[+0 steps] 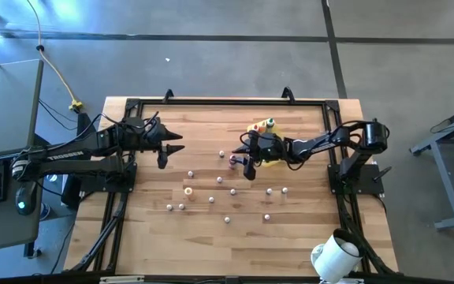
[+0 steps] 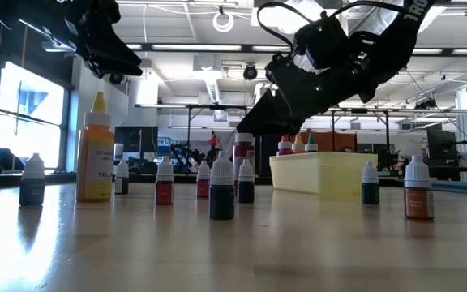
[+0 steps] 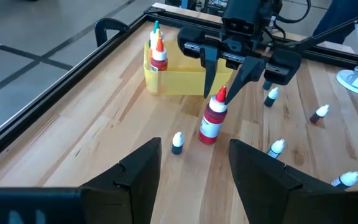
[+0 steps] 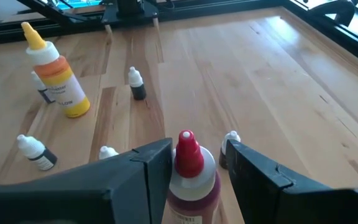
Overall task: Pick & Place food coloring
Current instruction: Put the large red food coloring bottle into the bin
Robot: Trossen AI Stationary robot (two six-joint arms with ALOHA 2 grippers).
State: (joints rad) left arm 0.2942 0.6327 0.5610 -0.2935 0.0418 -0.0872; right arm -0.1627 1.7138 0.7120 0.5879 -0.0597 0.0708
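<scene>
A red-capped bottle (image 3: 214, 119) stands at mid-table beside the yellow tray (image 3: 173, 81), which holds three bottles (image 3: 158, 51). My right gripper (image 1: 244, 162) reaches from the table's right and is part open around this bottle's top (image 4: 188, 155). Several tiny white-capped food coloring bottles (image 1: 211, 199) stand scattered on the wood nearer the front edge, each on its base. A tall yellow bottle (image 4: 58, 81) stands among them. My left gripper (image 1: 178, 148) hangs open above the table's left part, with nothing between its fingers (image 3: 135, 177). My right gripper has the red-capped bottle between its two part-open fingers (image 4: 157, 165), at the white shoulder (image 4: 211, 177) just under the red cap. The fingers slant down from the table's right side. The bottle stays upright, and its base (image 3: 207, 139) looks set on the wood.
A black frame rail (image 3: 114, 31) runs round the table's edges. A white round object (image 1: 336, 255) sits at the front right corner. Small bottles (image 3: 177, 142) (image 3: 276, 148) stand close around the red-capped bottle. Bare wood lies along the table's far left part.
</scene>
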